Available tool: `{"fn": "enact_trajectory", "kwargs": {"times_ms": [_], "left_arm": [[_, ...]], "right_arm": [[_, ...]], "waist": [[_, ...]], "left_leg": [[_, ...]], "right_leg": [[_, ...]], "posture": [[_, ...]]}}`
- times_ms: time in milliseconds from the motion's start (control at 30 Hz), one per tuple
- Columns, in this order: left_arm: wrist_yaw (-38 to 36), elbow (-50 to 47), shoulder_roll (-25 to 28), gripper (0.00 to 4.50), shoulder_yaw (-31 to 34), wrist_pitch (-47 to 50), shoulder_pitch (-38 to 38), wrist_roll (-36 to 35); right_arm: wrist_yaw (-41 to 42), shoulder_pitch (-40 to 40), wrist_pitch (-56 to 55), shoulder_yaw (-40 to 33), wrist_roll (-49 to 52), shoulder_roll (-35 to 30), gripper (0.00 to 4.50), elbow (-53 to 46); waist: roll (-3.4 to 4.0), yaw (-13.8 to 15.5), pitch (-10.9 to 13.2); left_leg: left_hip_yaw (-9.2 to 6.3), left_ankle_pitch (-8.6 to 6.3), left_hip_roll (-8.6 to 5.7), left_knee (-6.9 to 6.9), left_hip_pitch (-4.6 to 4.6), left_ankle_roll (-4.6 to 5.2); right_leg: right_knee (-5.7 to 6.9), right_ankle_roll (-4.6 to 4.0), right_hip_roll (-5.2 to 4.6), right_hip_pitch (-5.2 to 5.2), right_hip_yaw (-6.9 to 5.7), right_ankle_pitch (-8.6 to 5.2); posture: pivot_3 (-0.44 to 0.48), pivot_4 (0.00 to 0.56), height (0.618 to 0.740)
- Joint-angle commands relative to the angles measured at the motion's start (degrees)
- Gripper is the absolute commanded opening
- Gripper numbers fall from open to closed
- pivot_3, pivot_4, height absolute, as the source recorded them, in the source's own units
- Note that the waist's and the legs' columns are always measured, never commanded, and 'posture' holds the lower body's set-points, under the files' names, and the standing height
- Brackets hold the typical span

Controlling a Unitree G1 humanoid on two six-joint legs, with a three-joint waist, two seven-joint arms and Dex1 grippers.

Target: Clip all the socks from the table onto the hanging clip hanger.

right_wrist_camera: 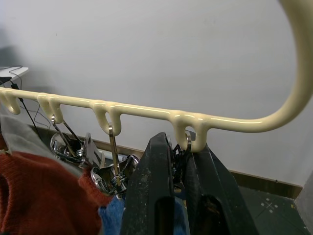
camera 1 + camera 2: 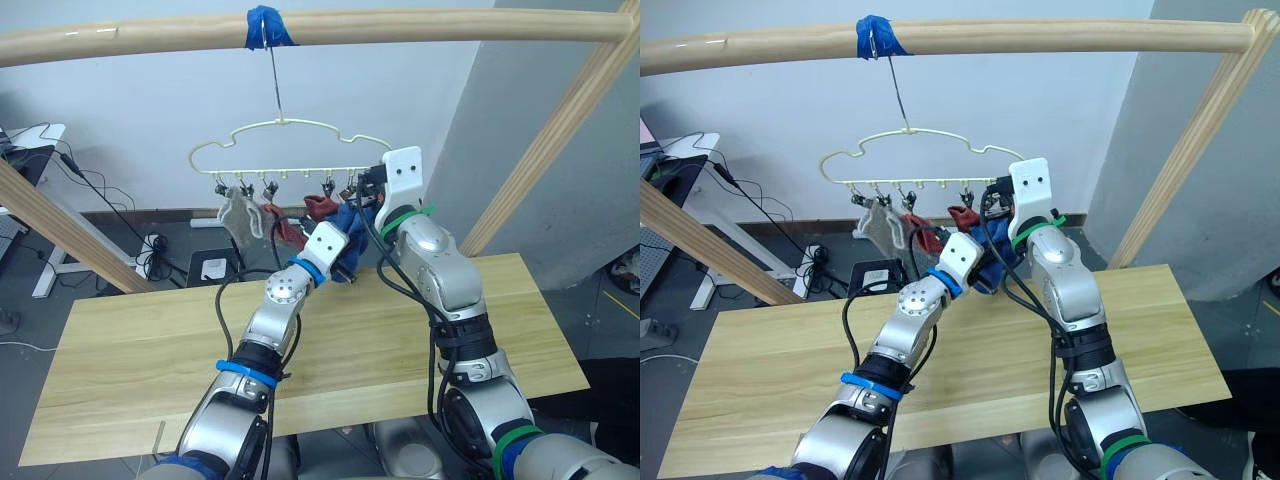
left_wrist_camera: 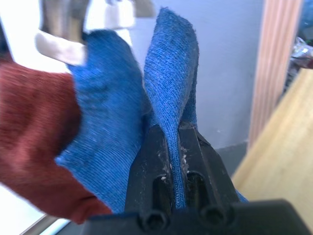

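While the right gripper point(image 1: 178, 196) is pinching the end clip point(image 1: 182, 147) on the clip hanger point(image 2: 290, 123), presumably to spring it open, the left gripper point(image 3: 171, 166) is clamping a blue sock point(image 3: 168, 73) and presenting its cuff just below that clip. Grey sock point(image 2: 240, 212), rust red socks point(image 2: 318, 207) and another blue one are already hanging and crowding the spot. The bench point(image 2: 120, 350) is carrying no socks; likely the last one. Pole frame point(image 2: 400, 25) is holding the hook.

Last clip point(image 1: 180, 164) mostly hidden between right end effector point(image 1: 178, 196) fingers. Blue sock point(image 3: 168, 93) toe end hidden behind left end effector point(image 3: 178, 171).
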Motion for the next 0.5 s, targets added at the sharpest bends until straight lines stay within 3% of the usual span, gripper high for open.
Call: {"fn": "enact_trajectory", "kwargs": {"times_ms": [33, 500], "left_arm": [[0.55, -0.98, -0.62, 0.04, 0.97, -0.63, -1.2, -0.98], [1.44, -2.1, -2.43, 0.04, 3.07, 3.92, -2.56, -3.77]], "right_arm": [[0.17, -0.66, -0.31, 0.35, 0.29, 0.11, 0.0, -3.17], [0.26, -0.41, 0.54, 0.42, 0.41, 0.12, 0.0, -3.45]], "waist": [[0.0, -0.01, 0.0], [0.0, -0.02, 0.0]], "left_leg": [[0.0, 0.0, 0.0, 0.0, 0.0, 0.0], [0.0, 0.0, 0.0, 0.0, -0.02, 0.0]], "right_leg": [[0.0, 0.0, 0.0, 0.0, 0.0, 0.0], [-0.01, 0.0, 0.0, 0.0, 0.0, 0.0]], "posture": [[-0.268, 0.171, 0.73], [-0.268, 0.167, 0.73]]}}
